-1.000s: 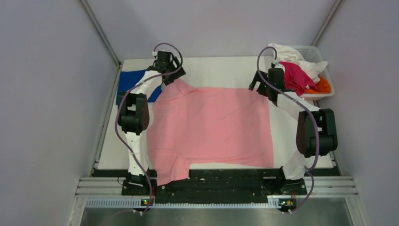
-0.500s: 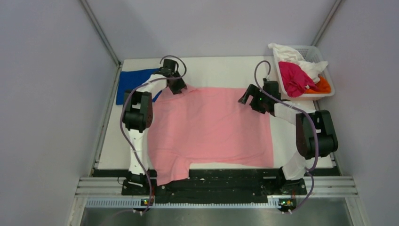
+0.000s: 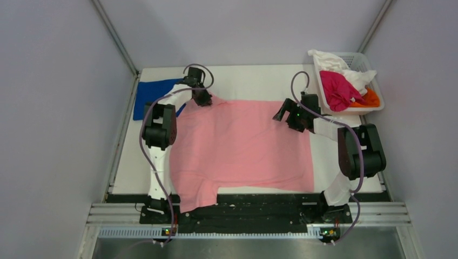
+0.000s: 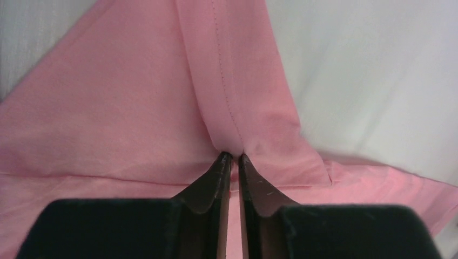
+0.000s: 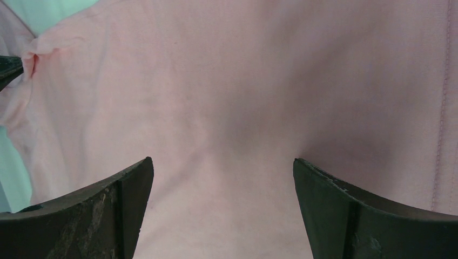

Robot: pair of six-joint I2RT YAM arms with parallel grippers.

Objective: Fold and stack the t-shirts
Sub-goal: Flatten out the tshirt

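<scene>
The left gripper (image 4: 233, 156) has its two black fingers almost together, their tips pinching a raised fold of the pink t-shirt (image 4: 108, 108). A stitched hem (image 4: 224, 81) runs from the pinch toward the far side. The cloth spreads left and along the near side, and the white table (image 4: 378, 81) shows at right.

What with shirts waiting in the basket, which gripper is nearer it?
Right. The right gripper hangs open over the pink t-shirt near the basket; the left gripper pinches the shirt's far-left corner, farther off.
</scene>
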